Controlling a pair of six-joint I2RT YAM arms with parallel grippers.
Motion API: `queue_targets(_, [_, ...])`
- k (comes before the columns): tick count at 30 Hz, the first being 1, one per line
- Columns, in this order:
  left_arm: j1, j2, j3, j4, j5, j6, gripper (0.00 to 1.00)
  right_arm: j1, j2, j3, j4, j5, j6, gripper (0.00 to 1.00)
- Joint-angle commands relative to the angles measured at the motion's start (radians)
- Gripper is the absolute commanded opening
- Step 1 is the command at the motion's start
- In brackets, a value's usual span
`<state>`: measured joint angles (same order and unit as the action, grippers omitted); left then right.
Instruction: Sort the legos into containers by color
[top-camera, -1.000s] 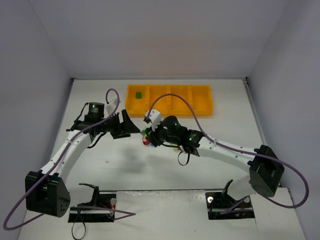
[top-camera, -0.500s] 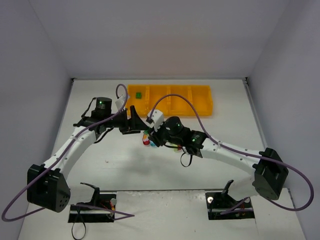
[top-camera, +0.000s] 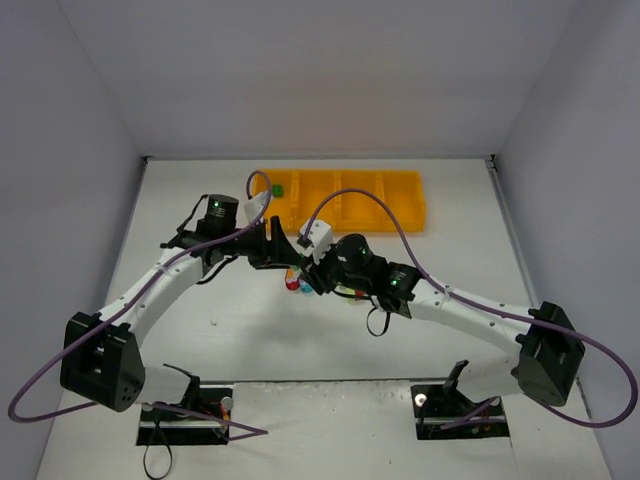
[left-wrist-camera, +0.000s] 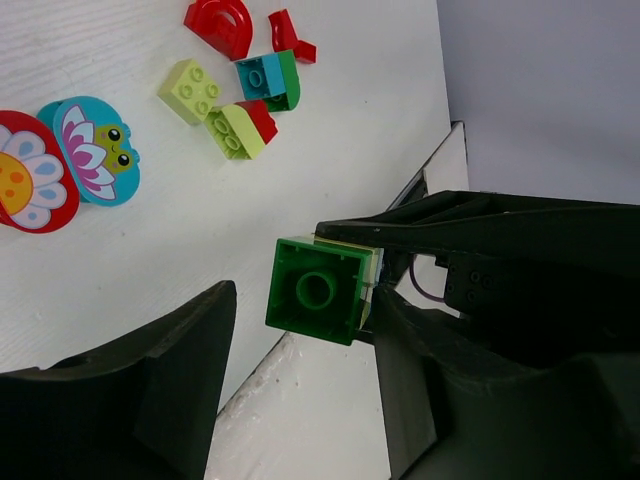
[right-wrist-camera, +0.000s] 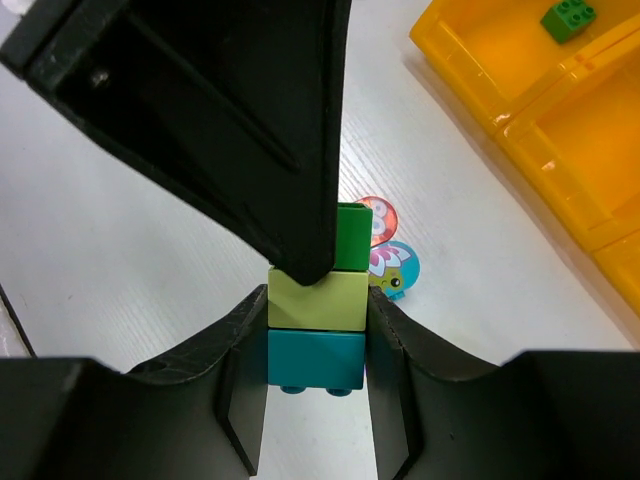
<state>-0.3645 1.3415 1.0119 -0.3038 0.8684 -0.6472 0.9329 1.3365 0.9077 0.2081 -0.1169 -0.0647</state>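
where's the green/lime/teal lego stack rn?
Top view, centre-left, on the near side of the tray by its left end: the stack sits clamped in the right gripper, with the left gripper open around its green end.

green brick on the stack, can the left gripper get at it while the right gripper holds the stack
Probably yes: the right gripper clamps the stack by its lime brick and teal brick, leaving the green brick sticking out, and the left gripper has a finger either side of it.
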Motion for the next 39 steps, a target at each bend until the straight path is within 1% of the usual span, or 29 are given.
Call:
queue_targets(1, [0.004,-0.025,0.05,0.092,0.017,0.012,0.5,0.001,-0.056,0.002,0.039,0.005,0.003,0.0])
queue_targets(5, [0.004,-0.027,0.04,0.15,0.053,-0.011,0.5,0.0,-0.06,-0.006,0.039,0.0,0.009,0.0])
queue_targets(13, [0.004,-0.013,0.016,0.192,0.106,-0.022,0.5,0.0,-0.069,-0.01,0.037,-0.001,0.013,0.0])
queue_targets(20, [0.002,0.002,0.013,0.177,0.119,-0.003,0.5,0.001,-0.065,-0.006,0.037,-0.003,0.011,0.0])
queue_targets(23, [0.002,0.019,0.014,0.166,0.127,0.006,0.48,0.001,-0.062,-0.004,0.037,-0.001,0.011,0.0])
queue_targets(27, [0.004,0.036,0.014,0.158,0.132,0.011,0.44,0.0,-0.063,-0.006,0.036,-0.001,0.011,0.0])
queue_targets(30, [0.002,0.035,0.019,0.158,0.133,0.012,0.35,0.001,-0.063,-0.007,0.037,0.0,0.011,0.0])
queue_targets(31, [0.002,0.036,0.02,0.158,0.133,0.012,0.29,0.001,-0.063,-0.007,0.037,0.002,0.011,0.0])
queue_targets(33, [0.004,0.033,0.025,0.158,0.132,0.014,0.24,0.001,-0.062,-0.009,0.037,0.002,0.011,0.0])
queue_targets(35, [0.006,0.035,0.03,0.157,0.133,0.018,0.14,0.001,-0.062,-0.012,0.037,0.003,0.009,0.0])
queue_targets(37, [0.004,0.039,0.033,0.155,0.139,0.02,0.08,0.0,-0.062,-0.015,0.039,0.006,0.009,0.0])
queue_targets(38, [0.006,0.042,0.036,0.154,0.144,0.02,0.02,0.0,-0.063,-0.018,0.039,0.013,0.009,0.0])
queue_targets(39, [0.007,0.048,0.039,0.154,0.147,0.021,0.0,0.0,-0.065,-0.021,0.04,0.014,0.008,0.0])
